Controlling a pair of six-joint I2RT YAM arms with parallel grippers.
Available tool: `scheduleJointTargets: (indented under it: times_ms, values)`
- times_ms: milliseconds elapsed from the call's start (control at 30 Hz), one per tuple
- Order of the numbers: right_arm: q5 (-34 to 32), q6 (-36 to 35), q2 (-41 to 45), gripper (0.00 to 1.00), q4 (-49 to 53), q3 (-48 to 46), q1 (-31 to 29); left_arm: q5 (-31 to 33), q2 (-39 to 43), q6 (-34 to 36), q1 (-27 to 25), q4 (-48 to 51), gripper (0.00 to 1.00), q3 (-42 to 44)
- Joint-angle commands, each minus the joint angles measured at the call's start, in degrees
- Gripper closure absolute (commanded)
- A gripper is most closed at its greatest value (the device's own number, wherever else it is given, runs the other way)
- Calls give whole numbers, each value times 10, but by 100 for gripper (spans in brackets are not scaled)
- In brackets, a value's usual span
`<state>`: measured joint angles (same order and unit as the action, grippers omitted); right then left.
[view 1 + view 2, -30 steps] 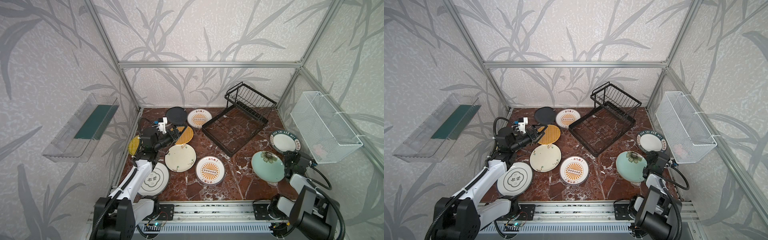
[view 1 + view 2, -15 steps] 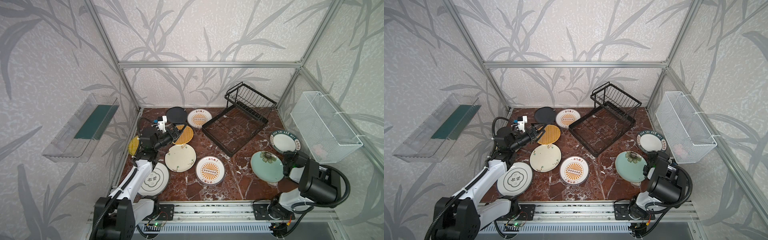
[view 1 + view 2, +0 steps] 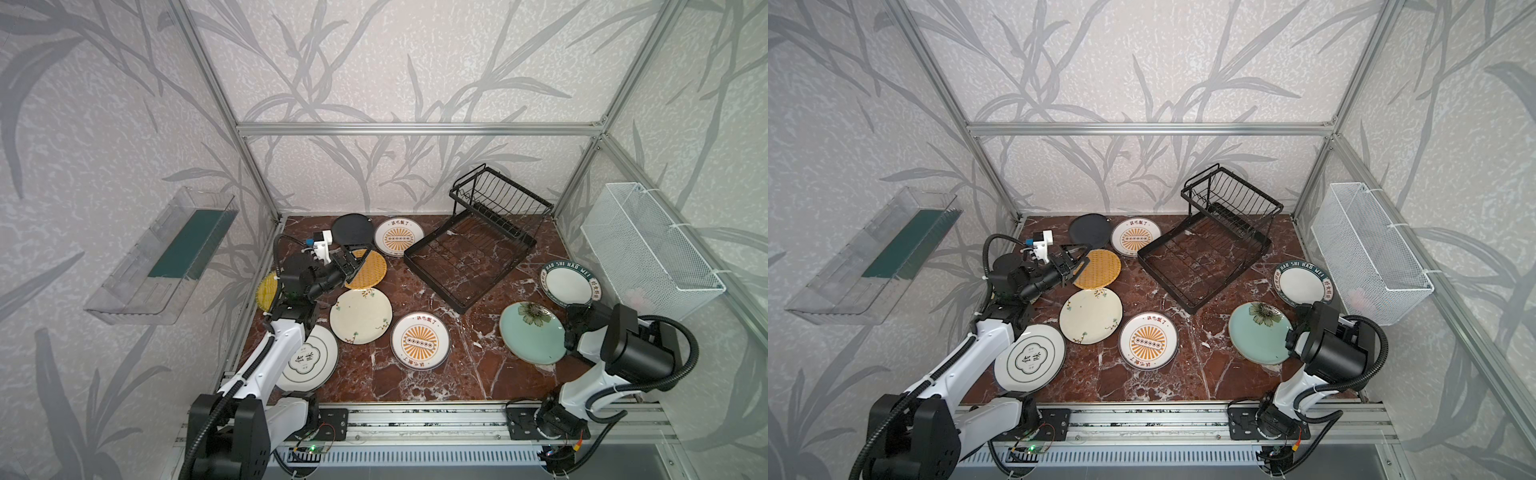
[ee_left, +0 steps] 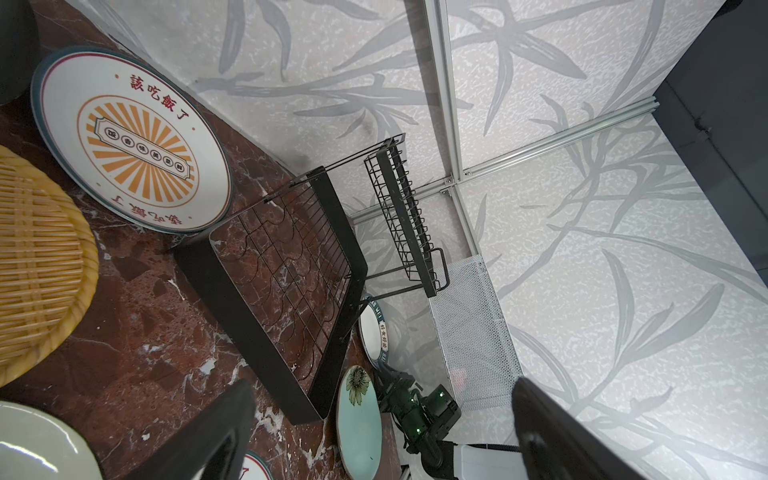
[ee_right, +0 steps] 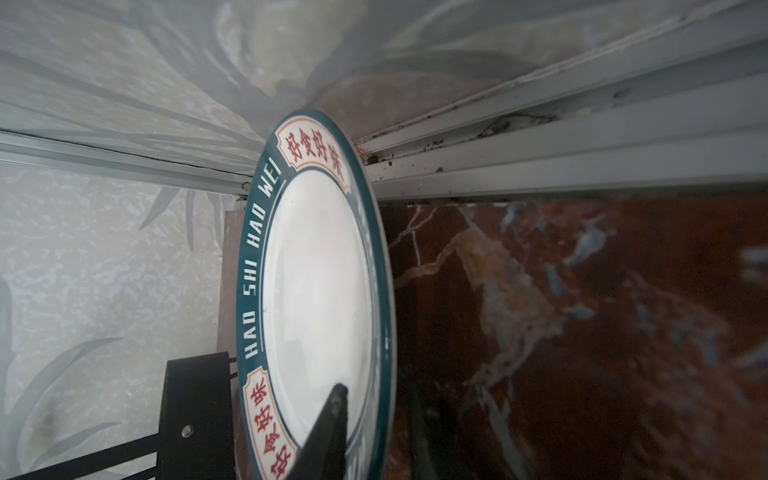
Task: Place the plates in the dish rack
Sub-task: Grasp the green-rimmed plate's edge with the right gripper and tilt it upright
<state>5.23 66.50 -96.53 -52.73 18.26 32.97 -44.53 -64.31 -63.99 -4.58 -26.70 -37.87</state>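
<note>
The task is only at its start. The dish rack [image 3: 505, 197] stands at the far side, a little right of the middle, and both its flat tray and its raised slotted part are empty. I count nine plates, and all of them lie flat on the tabletop [image 3: 415, 382].

On the left are the black plate [image 3: 353, 228], the far sunburst plate [image 3: 399, 237], the orange woven plate [image 3: 372, 272], the yellow woven plate [image 3: 266, 289], the cream floral plate [image 3: 360, 316] and the white ringed plate [image 3: 316, 361]. The near sunburst plate [image 3: 420, 340] is in the middle. The pale green plate [image 3: 530, 336] and the lettered teal-rimmed plate [image 3: 567, 284] are on the right.

The left tool [image 3: 361, 257] is wide open above the far edge of the orange woven plate and holds nothing.

The right tool [image 3: 577, 312] is at the near edge of the lettered plate. In the right wrist view one finger [image 5: 332, 419] lies over the rim of this plate [image 5: 316, 270], but the second finger is hidden, so I cannot tell if the grip is made. I think this plate will be the first one to go into the rack, and every plate is left to load.
</note>
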Motion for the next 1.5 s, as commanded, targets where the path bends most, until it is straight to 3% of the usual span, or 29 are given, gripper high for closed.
scheduleJointTargets:
  times_ms: [0,233,433,800,1233,1467]
  values:
    - [12,7,-9,82,2,-2,1,4,2,-9,-3,-23,4,3]
    - [15,6,18,100,30,-1,1,8,3,-7,-3,-23,4,7]
    - [24,22,58,100,88,3,1,10,1,-7,-3,-25,4,9]
    - [-11,31,209,100,323,48,1,12,1,-7,-3,-27,4,15]
    - [50,64,314,100,438,60,-7,7,-3,1,-4,-20,5,21]
    - [90,58,339,100,496,72,-40,-2,-9,9,-11,-3,8,9]
